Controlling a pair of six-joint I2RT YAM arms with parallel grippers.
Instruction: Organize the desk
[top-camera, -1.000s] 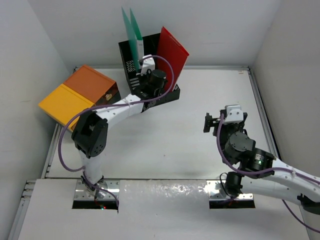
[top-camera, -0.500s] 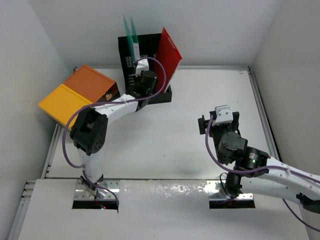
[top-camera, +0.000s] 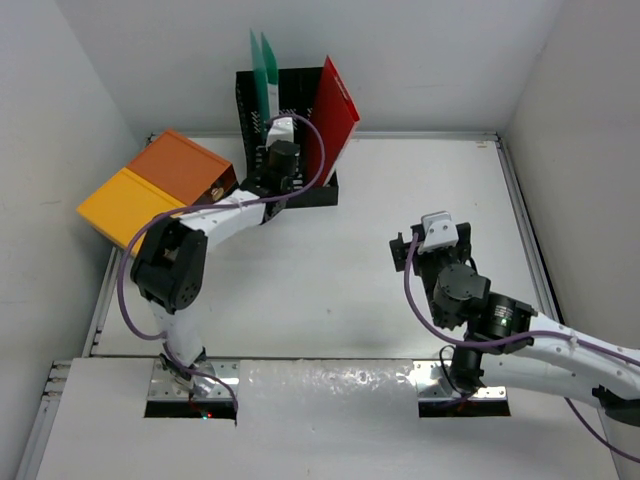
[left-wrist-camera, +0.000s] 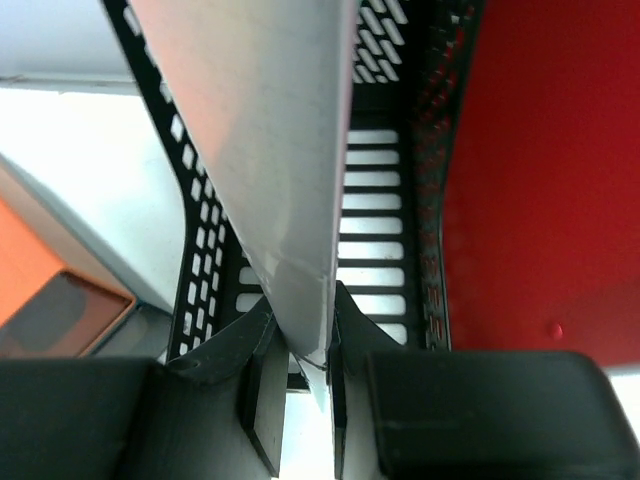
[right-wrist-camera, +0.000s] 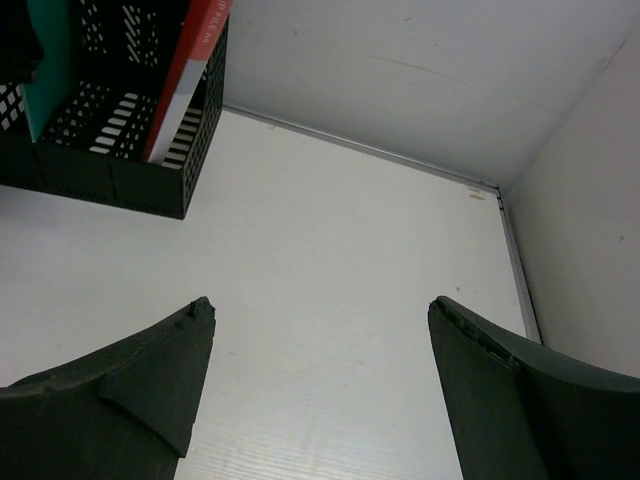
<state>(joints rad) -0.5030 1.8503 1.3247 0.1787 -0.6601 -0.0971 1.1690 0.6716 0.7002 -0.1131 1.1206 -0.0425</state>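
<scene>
Left wrist: left jaws pinch an upright folder in the rack; right jaws gape empty.

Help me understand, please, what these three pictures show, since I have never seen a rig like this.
This is a robot with two white arms, a left arm and a right arm, bolted to the near edge of a desk. The wide picture looks down from above and behind them. The other two come from a camera on each wrist, so each shows its own arm's tip at the bottom. At the back stands a black mesh rack with green folders and a red folder. An orange-yellow box sits at the far left. The left fingers are shut on a thin grey sheet in the rack. The right fingers are open and empty above bare desk.
</scene>
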